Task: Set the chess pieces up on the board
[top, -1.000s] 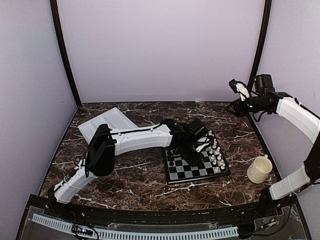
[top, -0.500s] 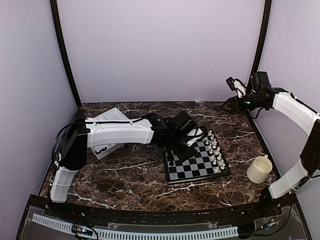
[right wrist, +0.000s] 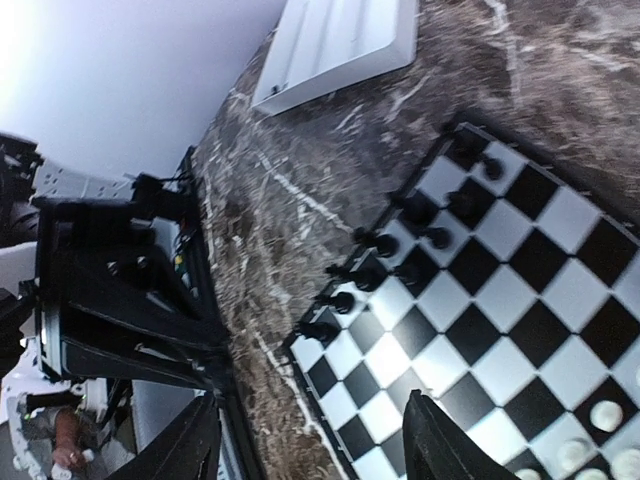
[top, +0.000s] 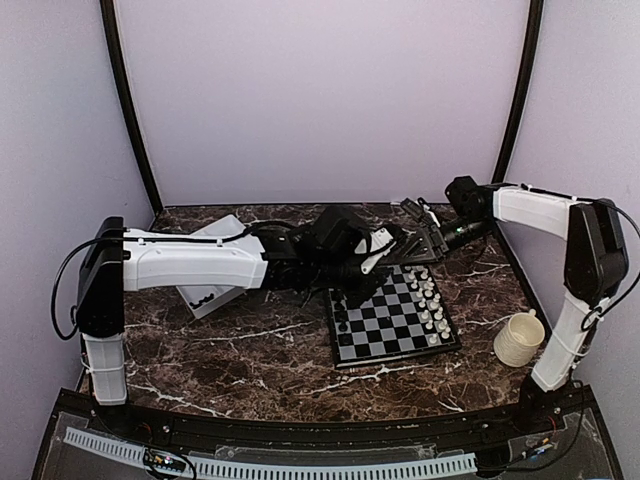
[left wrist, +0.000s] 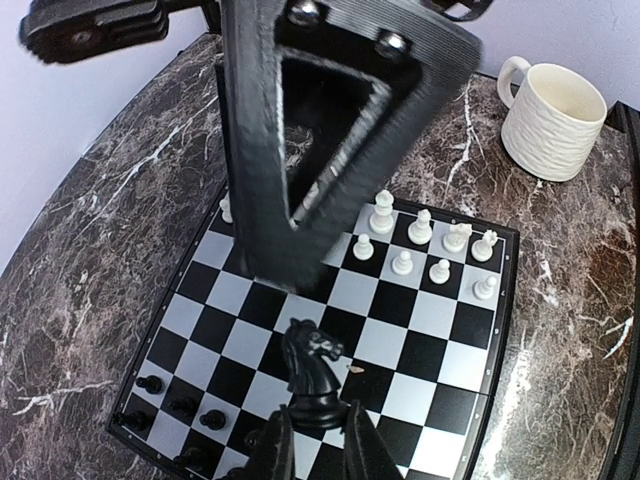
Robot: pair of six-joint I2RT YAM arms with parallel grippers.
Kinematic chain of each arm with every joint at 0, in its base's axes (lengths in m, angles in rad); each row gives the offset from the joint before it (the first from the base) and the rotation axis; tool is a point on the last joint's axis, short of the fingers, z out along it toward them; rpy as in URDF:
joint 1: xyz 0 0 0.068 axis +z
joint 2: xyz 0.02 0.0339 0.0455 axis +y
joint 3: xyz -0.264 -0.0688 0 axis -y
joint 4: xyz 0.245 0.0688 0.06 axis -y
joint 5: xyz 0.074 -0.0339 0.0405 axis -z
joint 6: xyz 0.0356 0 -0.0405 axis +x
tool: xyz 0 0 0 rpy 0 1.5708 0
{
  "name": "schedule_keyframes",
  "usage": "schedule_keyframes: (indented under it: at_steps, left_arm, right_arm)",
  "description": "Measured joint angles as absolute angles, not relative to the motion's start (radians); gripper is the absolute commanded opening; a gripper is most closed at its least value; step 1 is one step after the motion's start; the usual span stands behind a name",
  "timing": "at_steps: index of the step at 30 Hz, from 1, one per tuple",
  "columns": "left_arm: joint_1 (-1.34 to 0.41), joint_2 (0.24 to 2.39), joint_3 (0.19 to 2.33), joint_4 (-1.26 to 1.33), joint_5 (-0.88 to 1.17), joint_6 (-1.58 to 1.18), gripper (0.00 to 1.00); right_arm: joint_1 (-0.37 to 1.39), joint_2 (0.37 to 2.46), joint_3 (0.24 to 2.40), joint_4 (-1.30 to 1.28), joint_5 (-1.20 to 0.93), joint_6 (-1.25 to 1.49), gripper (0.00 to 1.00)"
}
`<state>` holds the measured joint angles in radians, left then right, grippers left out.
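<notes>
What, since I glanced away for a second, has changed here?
The right end effector swung down from the back right corner to the board's far edge and opened. The left end effector, shut on a black knight, drew back toward the board's far left corner as its elbow swung up and left. The white pieces, mug and tray stayed put.

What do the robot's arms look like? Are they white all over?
Not quite. The left arm and right arm have smooth white shells with chunky black joints. Thin black cables loop beside them. The jaws are black ribbed plastic with a triangle-shaped hole.
</notes>
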<state>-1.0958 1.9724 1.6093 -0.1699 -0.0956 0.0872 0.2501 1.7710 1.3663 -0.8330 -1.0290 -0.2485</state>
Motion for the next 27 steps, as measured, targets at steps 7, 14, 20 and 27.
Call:
schedule_keyframes:
  at_steps: [7, 14, 20, 27]
  left_arm:
    - [-1.096, 1.972, 1.602, -0.138, -0.112, 0.098, 0.09]
    - [-1.096, 1.972, 1.592, -0.126, -0.121, 0.104, 0.10]
    - [-1.096, 1.972, 1.589, -0.116, -0.121, 0.107, 0.11]
    - [-1.096, 1.972, 1.588, -0.101, -0.121, 0.112, 0.12]
  right_arm:
    - [0.345, 1.777, 1.366, -0.892, -1.129, -0.276, 0.56]
    - [0.344, 1.781, 1.366, -0.904, -1.161, -0.281, 0.40]
    - [0.345, 1.782, 1.366, -0.910, -1.178, -0.283, 0.34]
    - [0.348, 1.798, 1.366, -0.912, -1.186, -0.284, 0.07]
